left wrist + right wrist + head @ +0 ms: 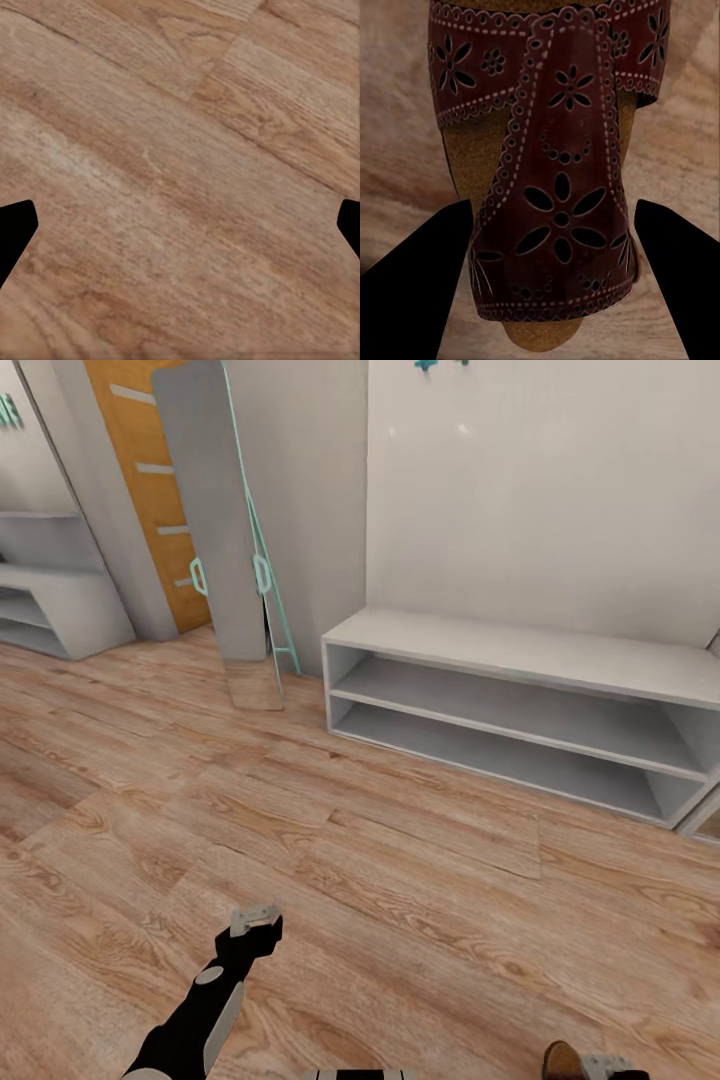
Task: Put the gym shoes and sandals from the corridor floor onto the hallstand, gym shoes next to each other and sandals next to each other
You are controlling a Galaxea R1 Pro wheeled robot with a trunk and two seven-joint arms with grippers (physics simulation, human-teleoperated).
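A brown sandal [559, 187] with a dark red perforated flower strap and a tan insole sits between the fingers of my right gripper [555, 277], which is shut on its sides above the blurred wood floor. In the head view the sandal [562, 1060] and right gripper [603, 1067] peek in at the bottom right edge. My left gripper [255, 925] hangs open over the bare corridor floor [180, 172], holding nothing. The hallstand [520, 650], pale grey with two low open shelves, stands ahead to the right against the wall, shelves and top bare. The gym shoes are out of view.
A tall mirror [215, 530] with a teal frame leans on the wall left of the hallstand, beside an orange door [150, 480]. Another grey shelf unit [50, 610] stands at the far left. Wood planks stretch between me and the rack.
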